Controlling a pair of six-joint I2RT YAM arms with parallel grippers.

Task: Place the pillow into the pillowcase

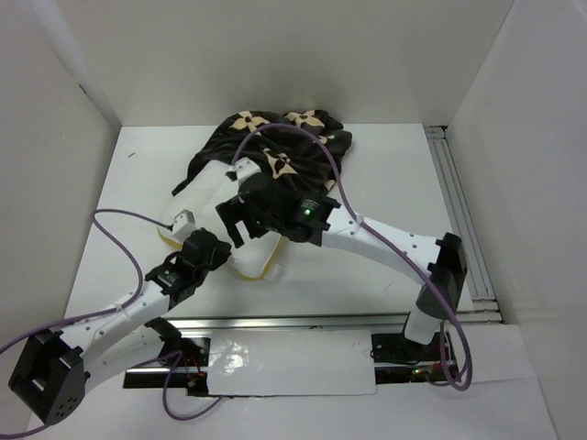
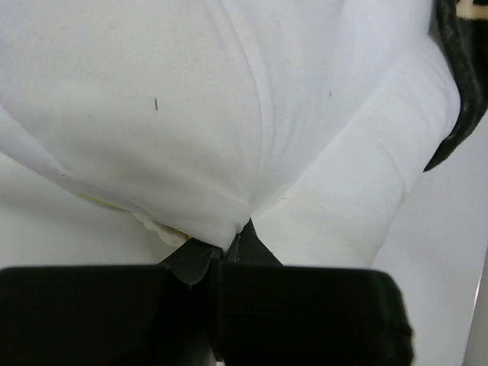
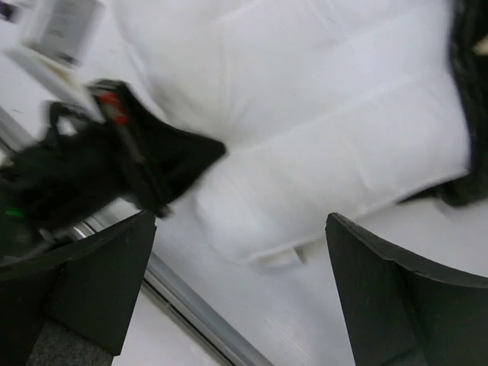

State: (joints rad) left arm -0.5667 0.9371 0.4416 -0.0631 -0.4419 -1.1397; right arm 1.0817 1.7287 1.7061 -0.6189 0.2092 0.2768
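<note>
The white pillow (image 1: pixel 209 197) lies at the table's middle, its far end under the dark flower-print pillowcase (image 1: pixel 275 147). My left gripper (image 1: pixel 218 251) is shut on the pillow's near edge. In the left wrist view its tips (image 2: pixel 227 245) pinch a fold of the white pillow (image 2: pixel 191 114), and the pillowcase (image 2: pixel 467 76) shows at the top right. My right gripper (image 1: pixel 233 220) hovers open and empty over the pillow. In the right wrist view (image 3: pixel 244 282) its jaws stand wide apart above the pillow's corner (image 3: pixel 320 130). The pillowcase (image 3: pixel 467 114) is at the right edge.
An aluminium rail (image 1: pixel 303 321) runs along the near edge of the table and another (image 1: pixel 459 202) along the right side. White walls enclose the left, back and right. A white label (image 1: pixel 182 220) lies at the pillow's near right corner. The left arm (image 3: pixel 114 168) shows in the right wrist view.
</note>
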